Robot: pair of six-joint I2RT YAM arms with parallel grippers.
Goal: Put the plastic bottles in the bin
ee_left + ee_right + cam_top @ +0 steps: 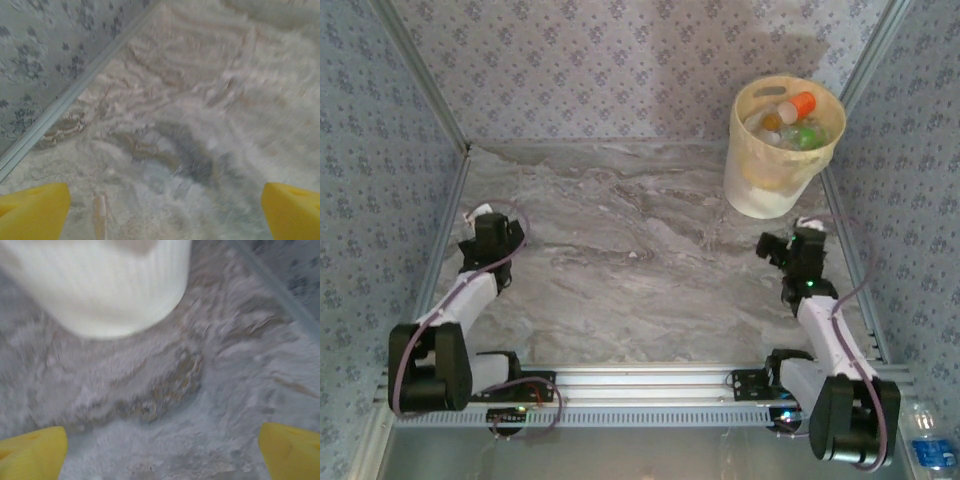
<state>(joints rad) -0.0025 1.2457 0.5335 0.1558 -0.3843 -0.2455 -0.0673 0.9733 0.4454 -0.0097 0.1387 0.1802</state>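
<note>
The bin stands at the far right corner of the table, just beyond the right gripper. Bottles are piled inside, close to the rim. An orange cap and a green label stand out, but the rest is a jumble too small to count. In the right wrist view the bin is blurred and cut off at the top. The left gripper hangs over bare marble beside the wall. Both grippers gape wide and hold nothing, and their yellow fingertips are cropped at the lower corners. A blue-labelled bottle is cut off at the bottom right.

One bin, several bottles, two arms
</note>
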